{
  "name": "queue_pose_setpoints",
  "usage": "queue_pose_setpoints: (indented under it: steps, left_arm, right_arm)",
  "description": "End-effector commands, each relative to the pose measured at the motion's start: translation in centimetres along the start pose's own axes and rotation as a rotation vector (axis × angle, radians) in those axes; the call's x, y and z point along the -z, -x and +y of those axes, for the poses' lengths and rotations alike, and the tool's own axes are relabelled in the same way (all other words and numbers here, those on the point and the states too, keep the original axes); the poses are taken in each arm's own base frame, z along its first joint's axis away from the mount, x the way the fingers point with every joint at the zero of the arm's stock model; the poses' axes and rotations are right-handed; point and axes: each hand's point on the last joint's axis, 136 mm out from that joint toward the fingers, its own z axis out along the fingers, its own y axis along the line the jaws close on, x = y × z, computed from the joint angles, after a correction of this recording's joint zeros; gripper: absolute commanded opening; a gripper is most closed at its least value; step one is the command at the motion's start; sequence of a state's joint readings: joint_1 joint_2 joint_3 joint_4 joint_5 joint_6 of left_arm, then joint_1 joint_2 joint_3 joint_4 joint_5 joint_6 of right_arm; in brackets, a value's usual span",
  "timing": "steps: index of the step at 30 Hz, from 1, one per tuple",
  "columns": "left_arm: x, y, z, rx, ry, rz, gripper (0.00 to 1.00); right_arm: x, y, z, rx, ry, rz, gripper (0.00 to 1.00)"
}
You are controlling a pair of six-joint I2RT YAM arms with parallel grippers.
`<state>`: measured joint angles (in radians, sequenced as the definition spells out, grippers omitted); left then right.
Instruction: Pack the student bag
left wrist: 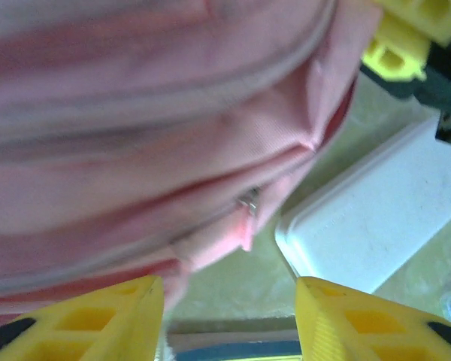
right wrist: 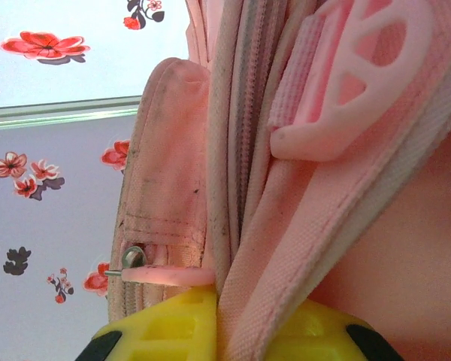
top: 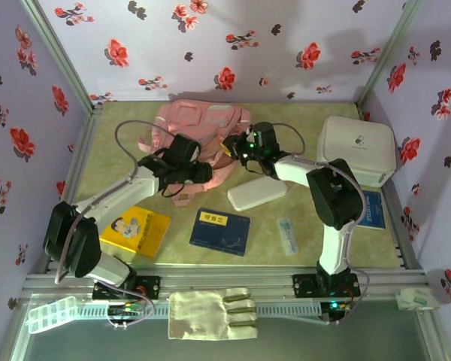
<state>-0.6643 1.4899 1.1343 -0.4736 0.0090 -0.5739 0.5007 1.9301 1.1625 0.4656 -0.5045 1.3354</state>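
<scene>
The left arm (top: 109, 197) reached from its base at the near left corner diagonally up across the table (top: 270, 256), its wrist bent down at the near edge of the student bag (top: 203, 120). The left gripper (left wrist: 227, 289) stood partly open, its yellow fingers (left wrist: 98, 323) well apart with nothing between them, just short of the bag's pink fabric. A small metal zip pull (left wrist: 248, 201) hung from a seam just ahead of them.

The right arm (top: 332, 197) rose from the near right, folded at the elbow and stretched left to the bag's right side. Seen from its own wrist, the right gripper (right wrist: 229, 331) was drawn in narrow, a pale-trimmed band of the bag's fabric running down between the two fingers, so it appeared to pinch the bag's edge. A pink plastic buckle (right wrist: 353, 68) sat higher up on that strap.

The bag itself lay at the far middle of the table, close to the flowered back wall, with the left gripper at its near edge and the right gripper at its right side.

A flat white case (top: 257, 194) lay just in front of the bag, below the right forearm and beside the left fingers. A white rounded box (top: 357, 147) sat at the far right. Nearer the bases lay a yellow book (top: 135, 231), a dark blue book (top: 220, 231) and, partly under the right arm, another blue book (top: 373, 209). A pale glove (top: 210, 312) lay over the front rail.
</scene>
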Motion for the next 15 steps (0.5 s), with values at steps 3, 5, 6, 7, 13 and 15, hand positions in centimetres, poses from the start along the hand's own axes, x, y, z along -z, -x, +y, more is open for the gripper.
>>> queue_pose_setpoints:
  steps: [3,5,6,7,13,15]
  left_arm:
    - [-1.4,0.0,-1.7,0.046,0.029,-0.074,0.43]
    - [-2.2,-0.2,-1.5,0.040,0.074,-0.084,0.39]
    - [-2.5,-0.1,-1.2,0.041,0.100,-0.093,0.37]
    - [-2.9,0.0,-1.0,0.042,0.121,-0.101,0.35]
    - [-4.1,0.2,0.1,0.058,0.192,-0.121,0.30]
    - [-4.3,0.2,0.1,0.055,0.193,-0.119,0.30]
  right_arm:
    - [0.2,-0.1,4.1,0.085,0.089,-0.021,0.15]
    - [0.3,-0.2,4.2,0.093,0.094,-0.024,0.15]
    - [0.4,-0.2,4.3,0.094,0.097,-0.025,0.15]
    - [0.5,-0.2,4.5,0.097,0.102,-0.027,0.15]
    - [0.8,-0.3,4.5,0.094,0.107,-0.029,0.15]
    - [0.8,-0.4,4.7,0.093,0.112,-0.026,0.15]
